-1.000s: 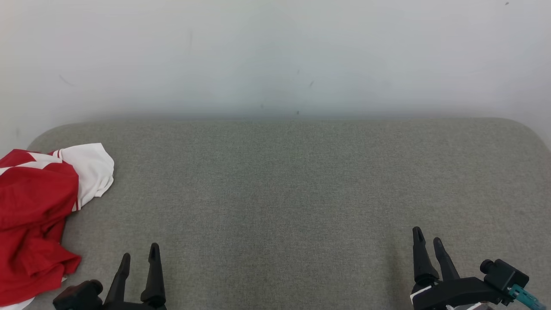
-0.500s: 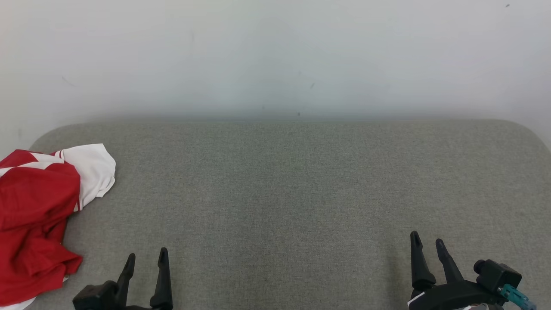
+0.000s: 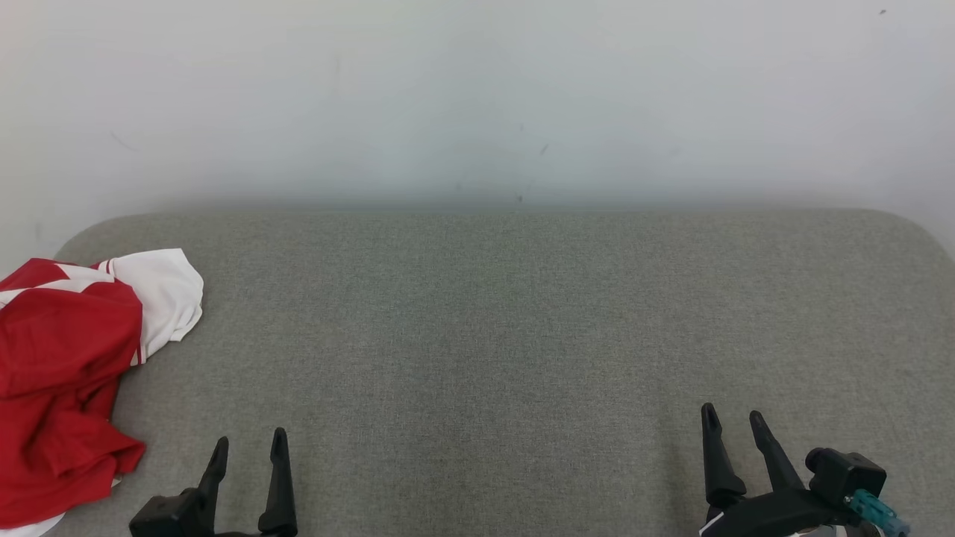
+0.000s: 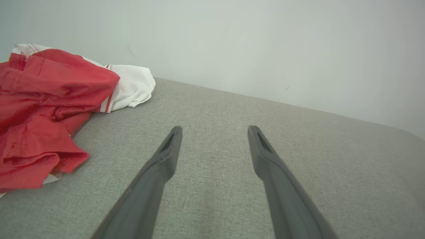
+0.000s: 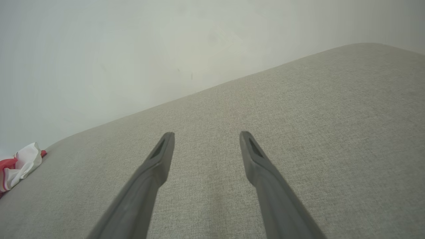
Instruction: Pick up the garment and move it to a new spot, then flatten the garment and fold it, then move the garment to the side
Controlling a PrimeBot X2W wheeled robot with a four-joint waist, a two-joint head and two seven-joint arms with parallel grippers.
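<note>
Garment (image 3: pixel 67 373) lies crumpled at the left edge of the tabletop (image 3: pixel 485 335), left of my left hand (image 3: pixel 249 436), the nearer of my 2; it and my right hand (image 3: pixel 731 410) both stand spread, empty.

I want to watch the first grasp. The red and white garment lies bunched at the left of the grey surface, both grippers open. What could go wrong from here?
1. The garment is a crumpled heap, so the left gripper may pinch several layers and fail to spread it.
2. It lies at the left edge of the surface; a push could slide it off.
3. The right gripper is far from it, so help may come late.
</note>
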